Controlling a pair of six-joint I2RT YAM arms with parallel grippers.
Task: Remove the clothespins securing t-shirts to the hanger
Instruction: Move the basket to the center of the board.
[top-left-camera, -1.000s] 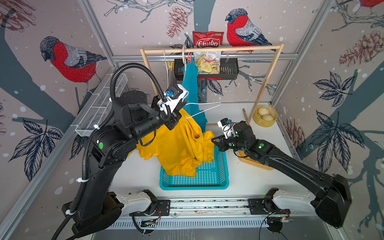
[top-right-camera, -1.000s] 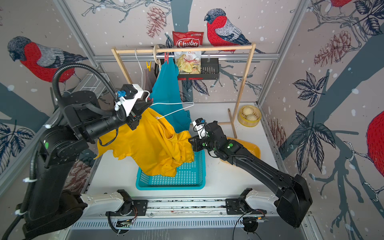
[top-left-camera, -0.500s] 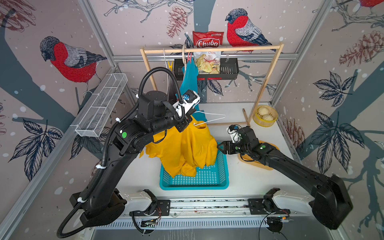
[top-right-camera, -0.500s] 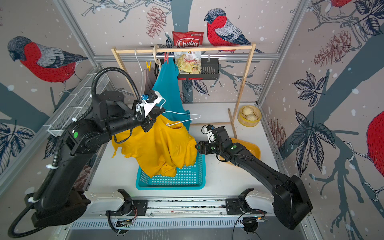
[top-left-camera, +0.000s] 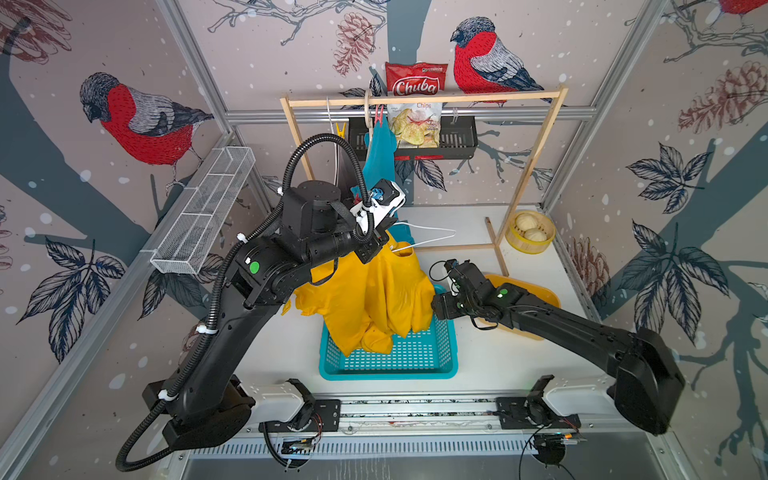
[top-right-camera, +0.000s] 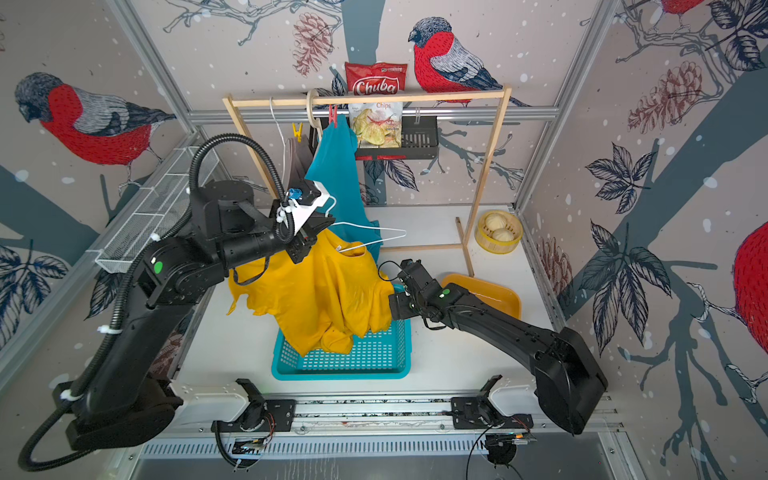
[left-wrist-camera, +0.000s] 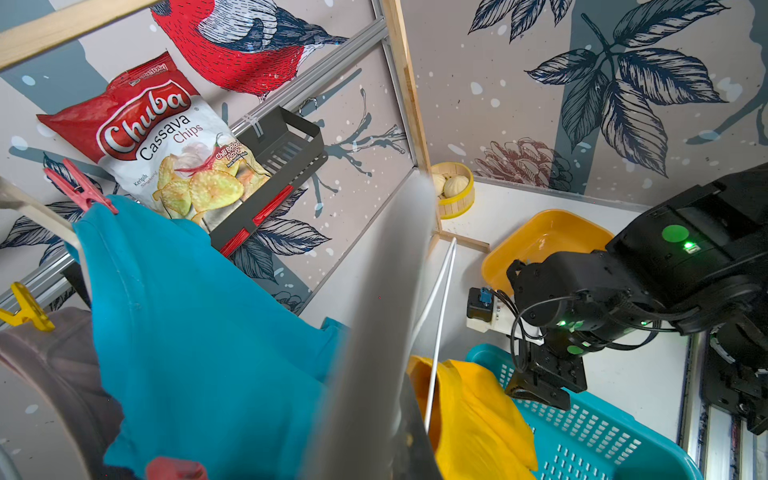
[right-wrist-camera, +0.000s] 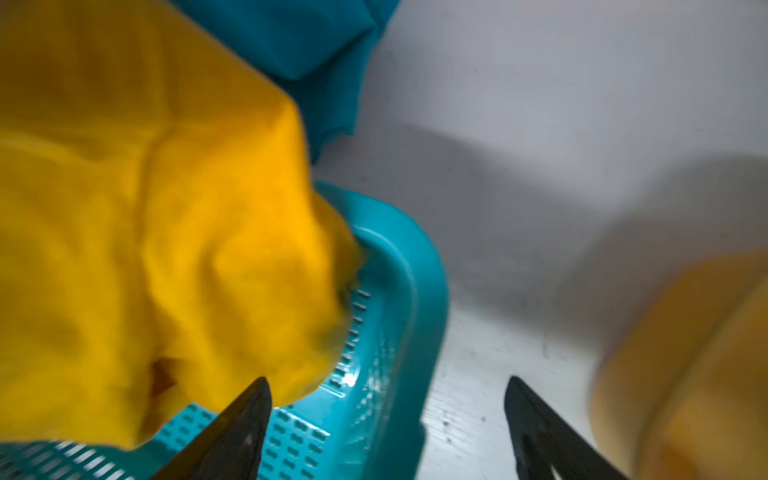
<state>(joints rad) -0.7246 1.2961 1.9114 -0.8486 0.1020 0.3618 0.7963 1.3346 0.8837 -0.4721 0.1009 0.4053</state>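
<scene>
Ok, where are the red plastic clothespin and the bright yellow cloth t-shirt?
red plastic clothespin (left-wrist-camera: 83, 191): left wrist view, on its middle.
bright yellow cloth t-shirt (top-right-camera: 324, 299): in a top view, on its hanging front.

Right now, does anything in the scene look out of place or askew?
Yes. The yellow t-shirt hangs bunched from one end of the white hanger, which the left gripper holds off the rack; its lower part slumps into the teal basket.

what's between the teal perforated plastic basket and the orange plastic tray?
Only bare white tabletop separates the teal perforated plastic basket from the orange plastic tray; the right wrist view shows it.
</scene>
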